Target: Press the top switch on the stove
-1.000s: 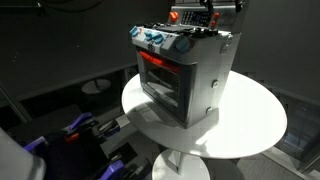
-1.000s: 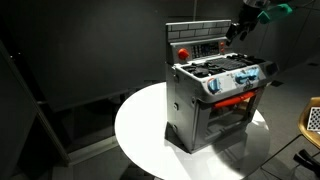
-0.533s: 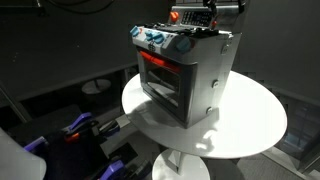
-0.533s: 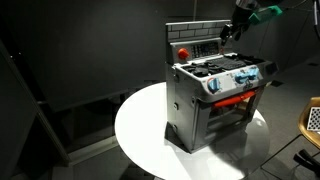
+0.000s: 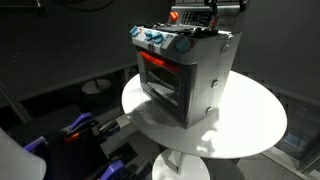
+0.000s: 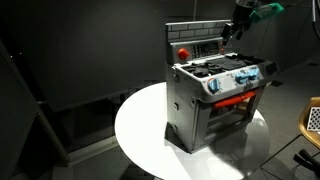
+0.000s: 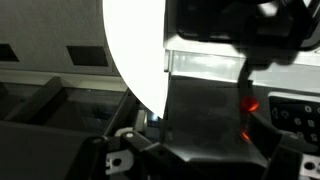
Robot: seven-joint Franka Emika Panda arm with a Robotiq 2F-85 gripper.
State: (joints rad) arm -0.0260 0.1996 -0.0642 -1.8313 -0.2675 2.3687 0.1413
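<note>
Round white table (image 5: 250,125) is noted, dark room around. The stove (image 6: 195,105) is seated at mid-table, red-trimmed door lit, blue knobs (image 6: 240,80) along the front edge. The raised back panel (image 6: 195,45) carries red marks (too small to be read). The claw (image 6: 232,30) is held at the panel's upper corner; contact and finger spread cannot be told. Wrist view is blurred. Against half a second earlier, no shift is recorded.
</note>
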